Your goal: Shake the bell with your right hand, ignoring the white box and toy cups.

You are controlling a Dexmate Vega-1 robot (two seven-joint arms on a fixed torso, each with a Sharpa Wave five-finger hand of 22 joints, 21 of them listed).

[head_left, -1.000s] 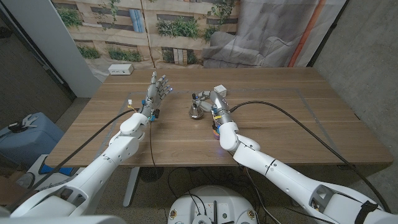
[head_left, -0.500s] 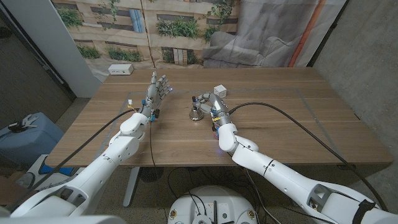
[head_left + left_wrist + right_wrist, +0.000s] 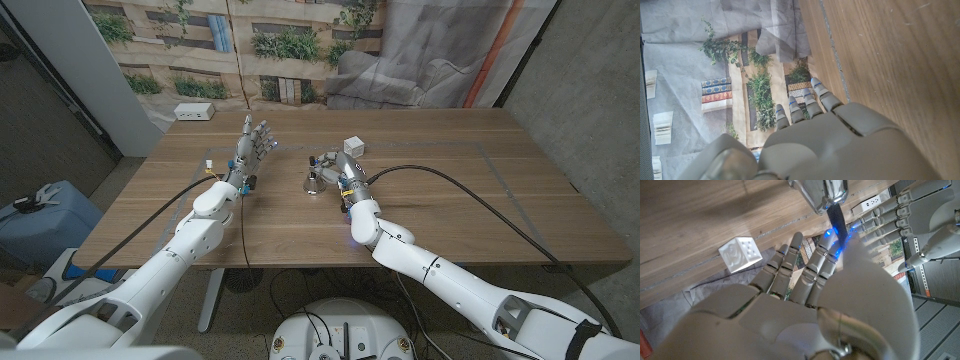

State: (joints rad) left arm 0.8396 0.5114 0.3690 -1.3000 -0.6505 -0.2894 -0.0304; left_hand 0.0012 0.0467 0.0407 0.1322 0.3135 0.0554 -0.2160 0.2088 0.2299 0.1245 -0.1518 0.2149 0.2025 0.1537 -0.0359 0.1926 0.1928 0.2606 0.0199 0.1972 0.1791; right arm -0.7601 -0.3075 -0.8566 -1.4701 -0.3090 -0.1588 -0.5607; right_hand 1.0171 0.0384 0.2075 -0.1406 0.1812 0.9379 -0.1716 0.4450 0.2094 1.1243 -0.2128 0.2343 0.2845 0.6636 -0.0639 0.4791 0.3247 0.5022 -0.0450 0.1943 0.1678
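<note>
Even, soft daylight, faint shadows on the bench (image 3: 480, 200). Wide-angle bending at the head view's edges. Right robot hand (image 3: 805, 305) blurred up close, blue glow at its fingertips.

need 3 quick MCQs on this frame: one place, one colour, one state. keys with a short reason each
1. Where is the small white cube-shaped box?
A. At the table's near edge
B. Just beyond the right hand, toward the far edge
C. Beside the left elbow

2. What colour is the handle of the silver metal bell?
A. Red
B. Yellow
C. Black

3. What is the left hand doing?
A. Standing upright, fingers apart, holding nothing
B. Gripping the bell
C. Pressing on the box

Key:
1 B: in the head view the small white cube-shaped box sits just past the right hand.
2 C: the right wrist view shows the handle of the silver metal bell black, running in between the right hand's fingers.
3 A: the left hand stands apart from the bell, empty.
</note>
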